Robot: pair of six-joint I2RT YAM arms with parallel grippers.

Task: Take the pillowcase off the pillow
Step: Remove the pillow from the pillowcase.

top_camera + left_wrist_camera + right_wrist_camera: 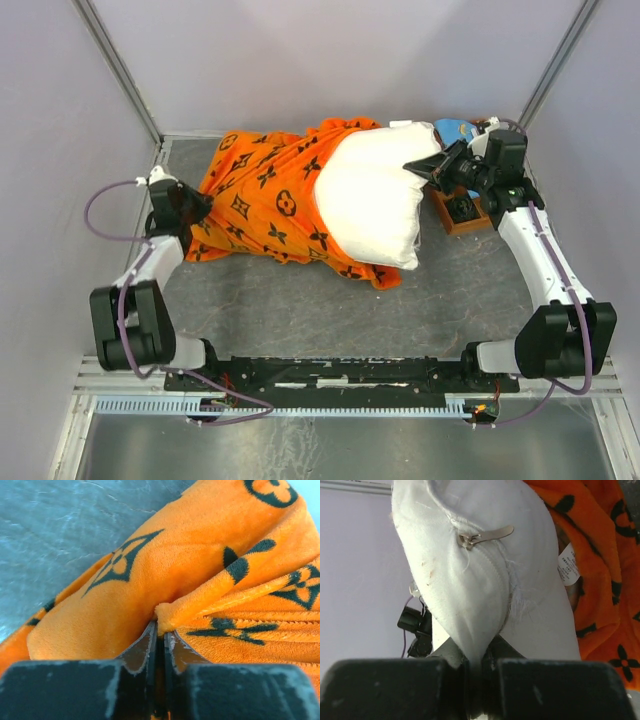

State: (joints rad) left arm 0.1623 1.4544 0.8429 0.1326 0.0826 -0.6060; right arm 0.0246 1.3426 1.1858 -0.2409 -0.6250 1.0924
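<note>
Halfway out, puffy white pillow bulges from plush orange pillowcase.

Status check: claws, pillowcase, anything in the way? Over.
Left claw shut on pillowcase fold. Right claw shut on pillow corner. Pillow roughly half out. Brown box beside right claw.

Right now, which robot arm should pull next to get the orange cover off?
Probably left: the left hand pinches the pillowcase, ready to drag it away, while the right hand anchors the pillow.
</note>
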